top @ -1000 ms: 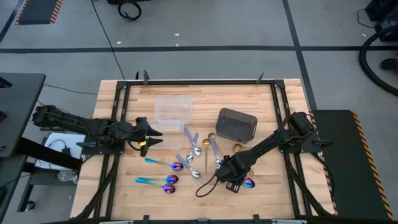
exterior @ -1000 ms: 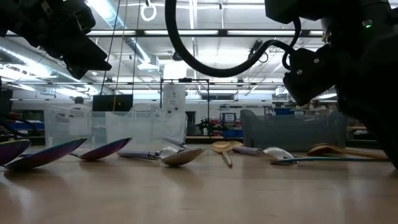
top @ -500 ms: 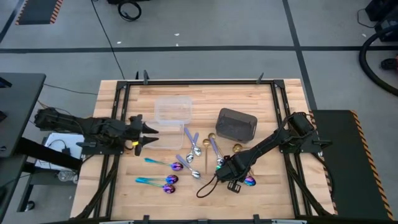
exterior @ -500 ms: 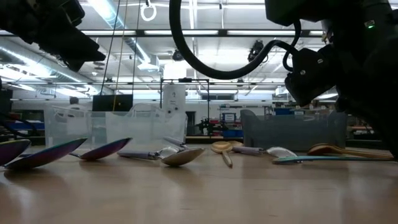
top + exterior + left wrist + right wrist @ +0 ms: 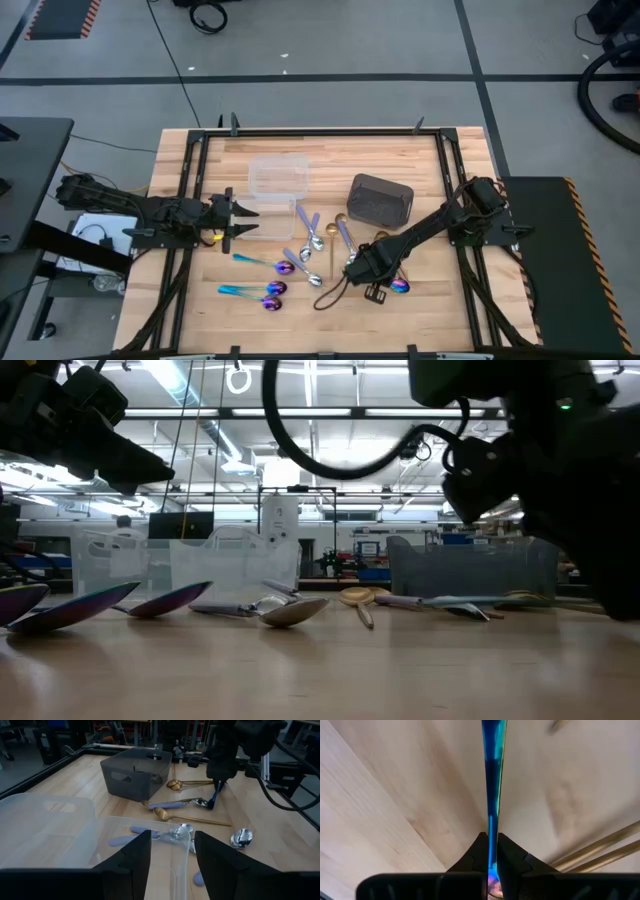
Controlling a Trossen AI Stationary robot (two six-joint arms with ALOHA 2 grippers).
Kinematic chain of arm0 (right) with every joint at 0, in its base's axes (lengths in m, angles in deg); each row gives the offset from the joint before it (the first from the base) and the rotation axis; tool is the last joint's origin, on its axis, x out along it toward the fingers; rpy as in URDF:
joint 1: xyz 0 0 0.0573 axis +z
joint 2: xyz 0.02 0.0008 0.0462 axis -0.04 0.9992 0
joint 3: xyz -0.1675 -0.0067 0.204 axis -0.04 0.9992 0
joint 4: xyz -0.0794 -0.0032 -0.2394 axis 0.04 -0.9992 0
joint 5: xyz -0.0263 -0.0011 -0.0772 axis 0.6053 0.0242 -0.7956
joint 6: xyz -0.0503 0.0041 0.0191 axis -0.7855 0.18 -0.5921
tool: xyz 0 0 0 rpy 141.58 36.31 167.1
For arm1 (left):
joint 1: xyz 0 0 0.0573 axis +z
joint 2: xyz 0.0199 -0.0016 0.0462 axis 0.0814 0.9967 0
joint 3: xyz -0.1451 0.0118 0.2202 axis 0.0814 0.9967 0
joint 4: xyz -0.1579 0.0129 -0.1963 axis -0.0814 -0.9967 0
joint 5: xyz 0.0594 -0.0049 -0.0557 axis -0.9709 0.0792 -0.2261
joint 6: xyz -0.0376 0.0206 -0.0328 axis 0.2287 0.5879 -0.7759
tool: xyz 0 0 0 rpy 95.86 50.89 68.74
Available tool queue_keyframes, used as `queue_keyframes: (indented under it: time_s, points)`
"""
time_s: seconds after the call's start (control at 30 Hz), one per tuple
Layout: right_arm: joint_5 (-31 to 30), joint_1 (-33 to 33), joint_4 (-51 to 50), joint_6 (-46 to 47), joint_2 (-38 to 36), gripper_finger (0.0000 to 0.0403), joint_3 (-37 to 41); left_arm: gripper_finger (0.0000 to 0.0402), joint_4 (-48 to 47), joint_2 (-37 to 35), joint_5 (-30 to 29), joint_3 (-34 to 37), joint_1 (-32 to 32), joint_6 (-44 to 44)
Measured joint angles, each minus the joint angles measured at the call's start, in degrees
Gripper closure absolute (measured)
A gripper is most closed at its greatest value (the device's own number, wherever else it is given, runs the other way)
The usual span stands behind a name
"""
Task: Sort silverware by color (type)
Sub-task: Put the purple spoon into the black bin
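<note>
No writing is legible anywhere, and the right claw (image 5: 490, 851), low over the worktop (image 5: 450, 310) beside the other silverware (image 5: 300, 255), pinches a teal-handled spoon (image 5: 492, 775) whose bowl hides behind its fingers, while the left claw (image 5: 243, 217) hovers with fingers spread near the clear container (image 5: 278, 177).
</note>
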Motion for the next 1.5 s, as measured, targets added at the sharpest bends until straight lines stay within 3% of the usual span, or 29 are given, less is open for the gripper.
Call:
queue_keyframes:
  time_s: [0.63, 1.07, 1.5]
  points:
    - [-0.8, -6.3, -3.4, -2.9, -9.7, 0.0379, -0.2, 0.0241, -0.7, 0.1, -0.6, 0.9, 0.1, -15.4]
    - [-2.5, -9.9, -5.9, -5.3, -16.7, 0.0379, -0.2, 0.0241, -0.5, 0.1, -1.3, 0.9, 0.1, -16.8]
    - [-10.4, -16.1, -19.2, -10.0, -17.3, 0.0378, -10.7, 0.0241, -0.5, 0.1, -4.7, 0.9, 0.1, -17.0]
